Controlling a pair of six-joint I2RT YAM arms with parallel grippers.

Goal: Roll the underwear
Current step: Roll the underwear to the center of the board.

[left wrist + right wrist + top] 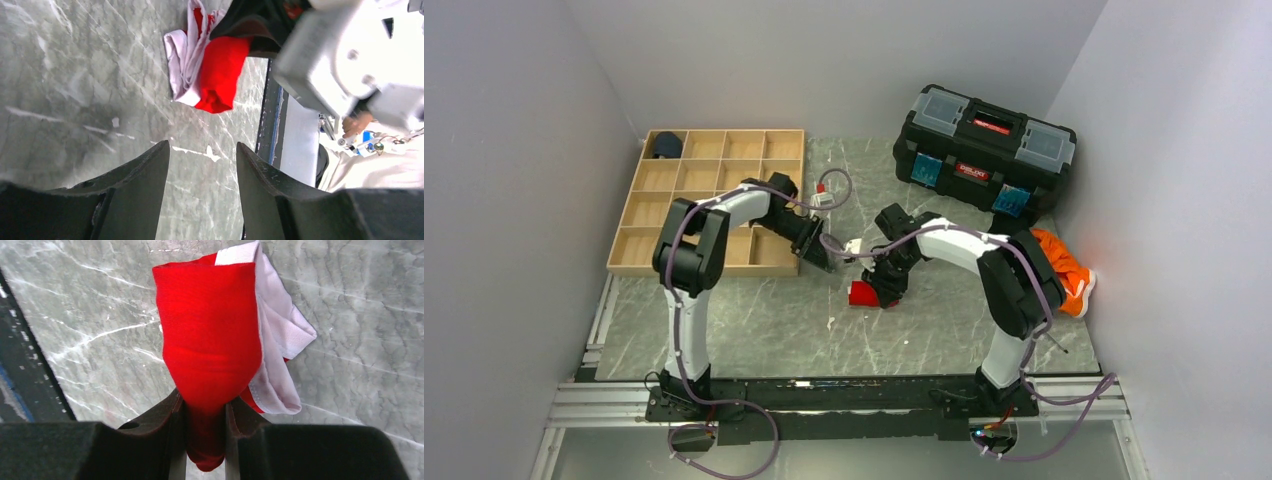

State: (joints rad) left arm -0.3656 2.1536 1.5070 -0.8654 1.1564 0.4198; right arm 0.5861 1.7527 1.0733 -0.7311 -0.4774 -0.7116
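The right tool point(206, 426) pinches the underwear point(210, 340) at its narrow red end, both fingers pressed into the fabric, with the white trim fanning out to one side. The underwear point(861, 293) sits near the middle of the surface point(754, 325); I cannot tell whether it rests there or hangs just above. The left tool point(202, 149) is spread and holds nothing, its tips pointing at the bundle from near the corner of the wooden tray point(627, 268). A dark blue bundle point(666, 145) fills the tray's far left compartment. A broad stretch of bare marble runs from the underwear to the near edge. On the far right stands the toolbox point(984, 150), and an orange cloth point(1064, 268) lies against the right edge behind the right arm.
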